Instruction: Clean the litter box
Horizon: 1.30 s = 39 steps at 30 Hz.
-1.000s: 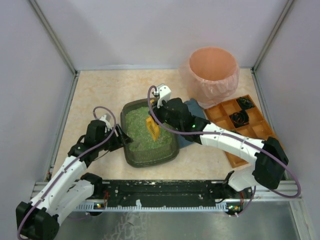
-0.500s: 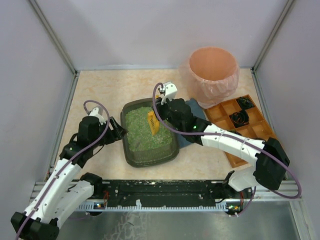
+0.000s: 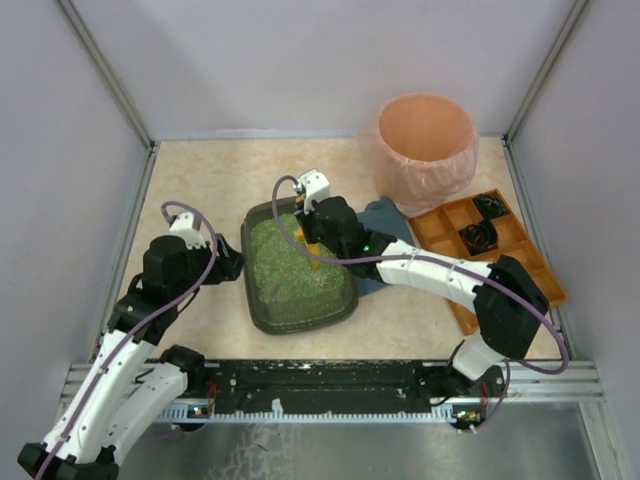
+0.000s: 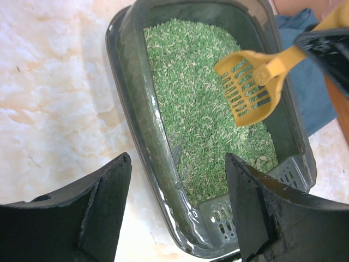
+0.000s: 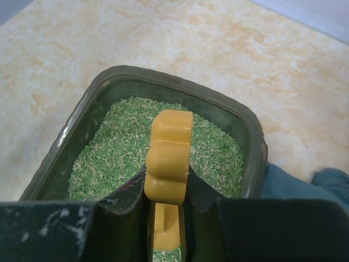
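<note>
Near the front-centre of the worktop lay the litter box, its long axis running near to far and its far end skewed slightly left, with green litter inside. Just left of its rim, the left end effector stood wide open, holding nothing. Over the box's far half, the right end effector was clamped on the handle of a yellow slotted scoop; whether the scoop's head touched the litter was unclear. Farther right sat a blue cloth, an orange tray and a pink-lined bin.
</note>
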Each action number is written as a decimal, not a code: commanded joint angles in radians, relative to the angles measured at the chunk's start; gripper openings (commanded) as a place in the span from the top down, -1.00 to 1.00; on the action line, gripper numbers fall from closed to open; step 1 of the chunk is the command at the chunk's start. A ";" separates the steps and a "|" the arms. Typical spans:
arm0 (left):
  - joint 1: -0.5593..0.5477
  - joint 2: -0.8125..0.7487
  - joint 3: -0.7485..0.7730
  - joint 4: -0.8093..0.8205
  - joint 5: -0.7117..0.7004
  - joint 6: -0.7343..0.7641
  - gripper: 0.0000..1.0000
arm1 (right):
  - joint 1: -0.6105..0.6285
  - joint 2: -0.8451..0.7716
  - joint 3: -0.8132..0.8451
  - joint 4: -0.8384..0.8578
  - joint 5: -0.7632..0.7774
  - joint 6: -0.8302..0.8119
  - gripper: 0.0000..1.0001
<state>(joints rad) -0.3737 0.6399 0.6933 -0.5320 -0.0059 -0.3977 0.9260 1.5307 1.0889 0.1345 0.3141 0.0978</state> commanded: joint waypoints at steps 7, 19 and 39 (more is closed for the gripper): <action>-0.003 -0.072 -0.016 0.036 -0.038 0.042 -0.51 | -0.010 0.061 -0.017 0.017 -0.091 0.057 0.86; -0.003 -0.061 -0.023 0.046 -0.050 0.040 -0.66 | -0.076 -0.187 0.020 -0.103 -0.178 0.084 -0.28; -0.004 -0.068 -0.026 0.060 -0.039 0.049 -1.00 | -0.236 -0.745 -0.264 -0.643 -0.107 0.439 -0.63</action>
<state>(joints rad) -0.3737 0.5823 0.6746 -0.5007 -0.0597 -0.3641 0.7746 0.9138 0.8833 -0.3767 0.1791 0.4133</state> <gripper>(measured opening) 0.998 0.806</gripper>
